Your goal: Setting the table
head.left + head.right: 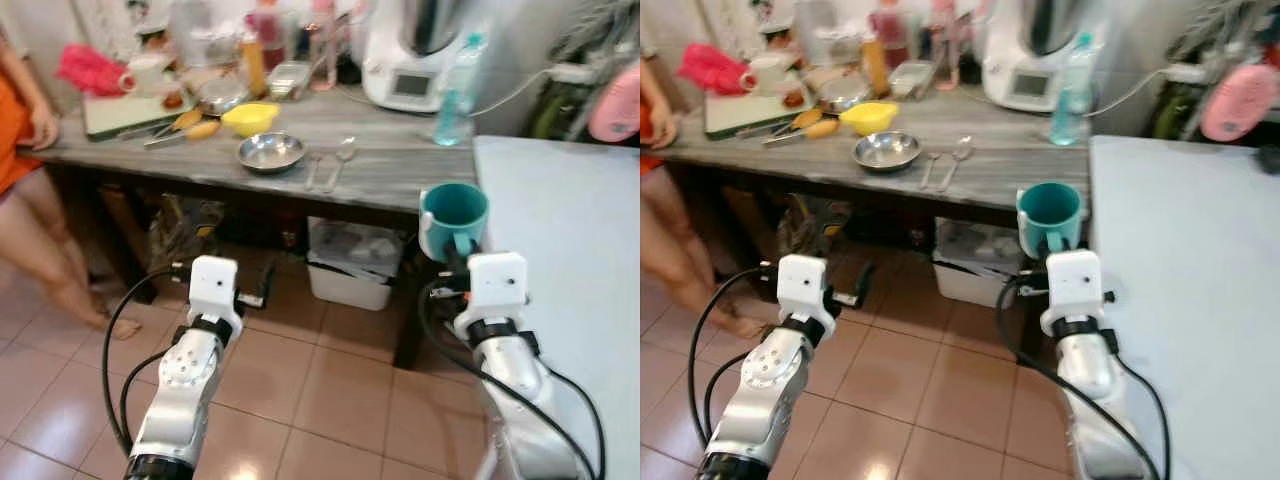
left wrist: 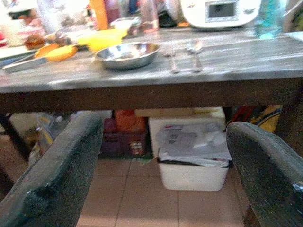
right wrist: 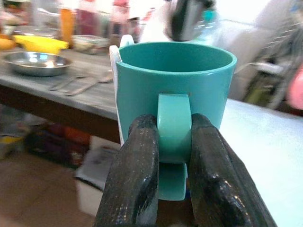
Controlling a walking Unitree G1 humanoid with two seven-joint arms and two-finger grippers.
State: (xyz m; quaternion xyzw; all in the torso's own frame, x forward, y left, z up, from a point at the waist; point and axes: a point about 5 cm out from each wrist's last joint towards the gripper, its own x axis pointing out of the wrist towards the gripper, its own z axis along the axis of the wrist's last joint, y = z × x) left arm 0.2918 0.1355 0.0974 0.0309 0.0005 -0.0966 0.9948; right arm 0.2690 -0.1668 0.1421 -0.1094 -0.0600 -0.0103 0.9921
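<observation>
1. The right gripper (image 3: 173, 156) is clamped on the loop handle of a teal plastic mug (image 3: 175, 90). One black finger sits on each side of the handle, and the mug is upright with its mouth up.
2. The mug hangs in the air just beside the left edge of the pale blue tabletop (image 1: 570, 240), over the tiled floor, not yet above the surface.
3. The left gripper (image 2: 163, 156) is spread wide and empty, held low in front of the grey wooden counter (image 1: 400, 165).
4. On that counter lie a round steel bowl (image 1: 271, 152), a metal fork and spoon (image 1: 330, 165) just beside it, and a small yellow bowl (image 1: 250, 117) behind.
5. A person (image 1: 25, 170) stands at the counter's far left end.
6. Risk, as I judge it: the grip is on the handle alone, so the mug could swing or slip if it is moved sharply. Its base could also clip the table edge if it is brought across too low.
</observation>
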